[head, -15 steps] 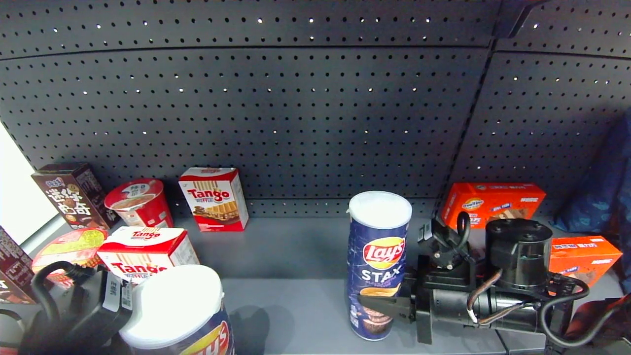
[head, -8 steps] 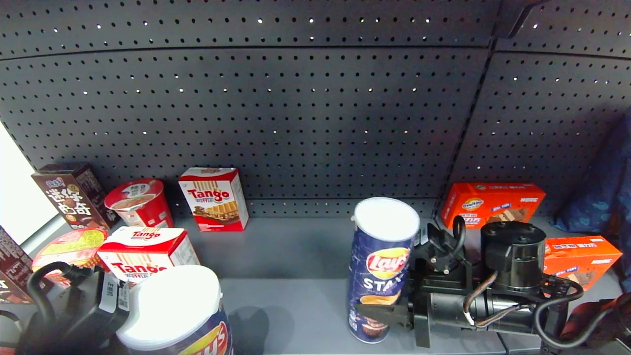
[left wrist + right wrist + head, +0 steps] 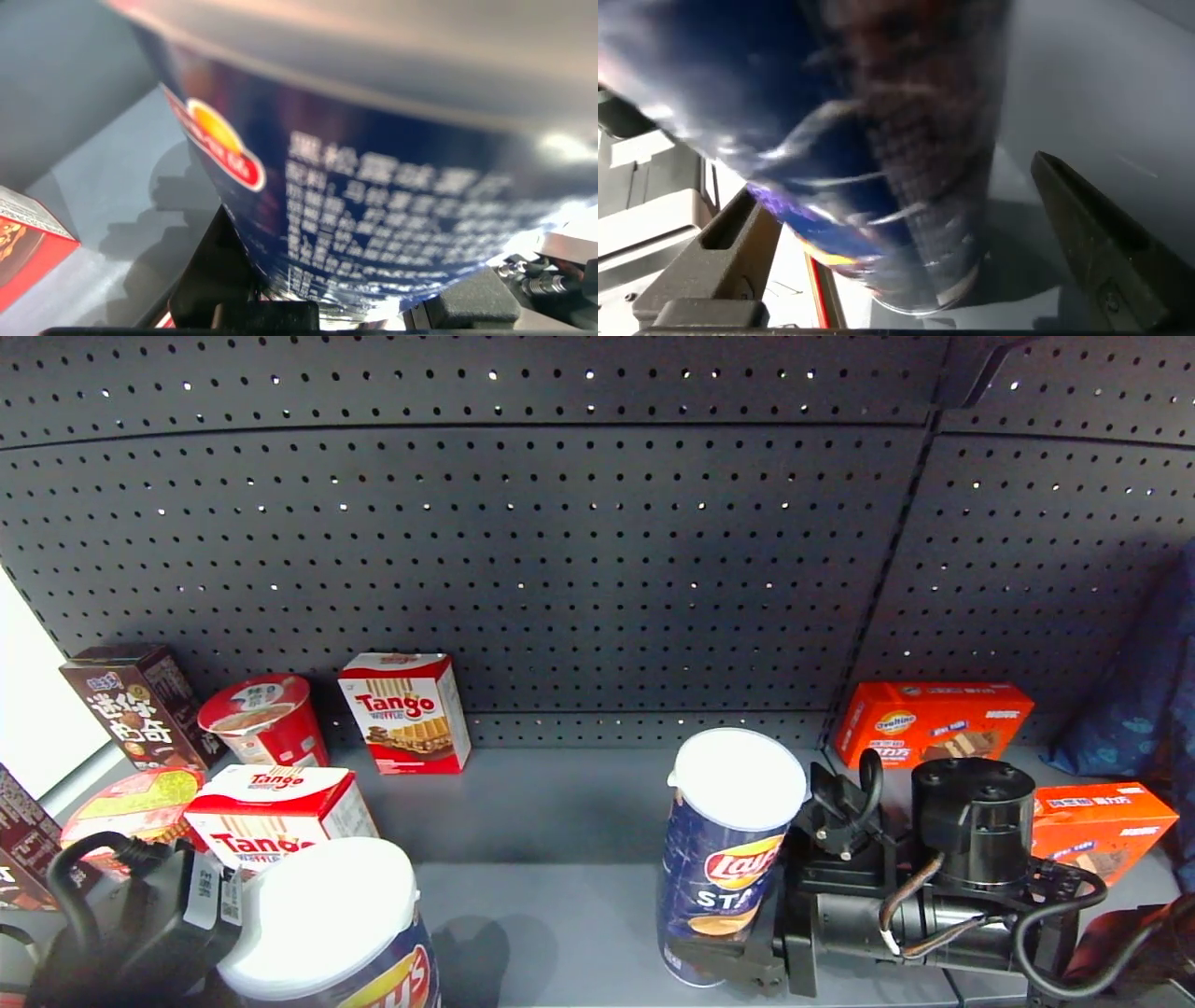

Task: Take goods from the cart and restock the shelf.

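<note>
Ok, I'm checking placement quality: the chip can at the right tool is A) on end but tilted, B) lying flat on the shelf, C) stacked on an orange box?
A: the chip can leans, its white lid tipped toward the right tool.

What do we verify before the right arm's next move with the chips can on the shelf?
1. Right chips can upright: not ok, it leans, its top toward the right end effector.
2. Its base flat on the shelf: cannot tell.
3. Right end effector's grip on it: none, it is open.
4. Clear of the orange box behind: ok, apart.
5. Left end effector holding the second chips can: ok.
</note>
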Available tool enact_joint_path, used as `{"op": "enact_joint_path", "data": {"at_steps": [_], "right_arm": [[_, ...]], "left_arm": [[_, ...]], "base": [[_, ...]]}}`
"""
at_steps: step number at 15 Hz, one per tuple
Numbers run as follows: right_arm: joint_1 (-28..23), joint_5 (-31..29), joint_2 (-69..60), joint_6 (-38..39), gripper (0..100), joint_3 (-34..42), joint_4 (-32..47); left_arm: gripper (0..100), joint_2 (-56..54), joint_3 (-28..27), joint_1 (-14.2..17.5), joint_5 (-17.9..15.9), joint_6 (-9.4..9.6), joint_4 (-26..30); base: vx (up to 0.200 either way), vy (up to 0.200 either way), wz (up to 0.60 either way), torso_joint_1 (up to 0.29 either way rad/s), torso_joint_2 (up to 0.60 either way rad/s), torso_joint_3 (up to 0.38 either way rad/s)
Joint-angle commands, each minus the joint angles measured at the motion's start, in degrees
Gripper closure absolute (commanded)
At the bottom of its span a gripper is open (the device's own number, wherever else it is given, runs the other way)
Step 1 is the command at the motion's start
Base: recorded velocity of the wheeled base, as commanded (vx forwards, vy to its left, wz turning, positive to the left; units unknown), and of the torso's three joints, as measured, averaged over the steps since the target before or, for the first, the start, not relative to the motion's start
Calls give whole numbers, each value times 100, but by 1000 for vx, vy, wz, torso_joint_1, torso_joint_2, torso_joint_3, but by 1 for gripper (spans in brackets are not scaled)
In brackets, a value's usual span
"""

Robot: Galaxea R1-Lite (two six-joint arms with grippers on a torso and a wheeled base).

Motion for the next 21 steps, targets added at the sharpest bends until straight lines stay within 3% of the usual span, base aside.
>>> {"op": "enact_joint_path", "data": {"at_steps": [1,13,21], "right_arm": [[5,-81,-50,-1,0,23,9],[5,-336,-138,8,0,-30,17],[-65,-336,-1315,17,0,665,70]], "left_arm": [[100,-31,4,-2,1,-7,-3],[100,-163,162,7,9,-7,-3],[100,-31,-93,60,-17,29,-12]], "base": [[0,0,0,0,0,0],[0,0,0,0,0,0],[0,0,0,0,0,0]]}}
